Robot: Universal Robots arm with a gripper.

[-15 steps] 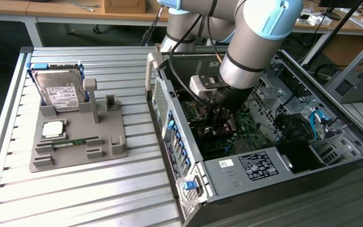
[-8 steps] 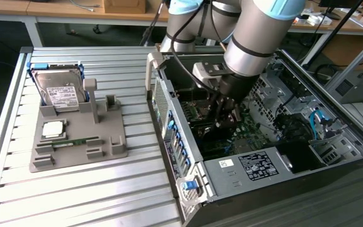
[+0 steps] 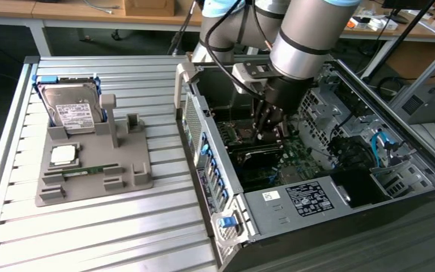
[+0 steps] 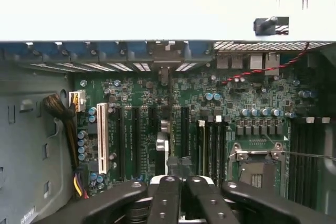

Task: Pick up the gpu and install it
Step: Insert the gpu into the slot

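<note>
The gpu stands edge-on in a slot of the motherboard. It shows as a thin line running from its metal end bracket at the case's rear wall down to my fingers. My gripper sits right over the card's near end with its black fingers pressed together and no gap between them. Whether they pinch the card or only rest on its top edge I cannot tell. In the exterior view my gripper reaches down inside the open computer case, close above the board.
On the slatted table at the exterior view's left, a grey holder carries a hard drive, a processor chip and a green memory stick. Inside the case are a power supply, a processor socket and cables.
</note>
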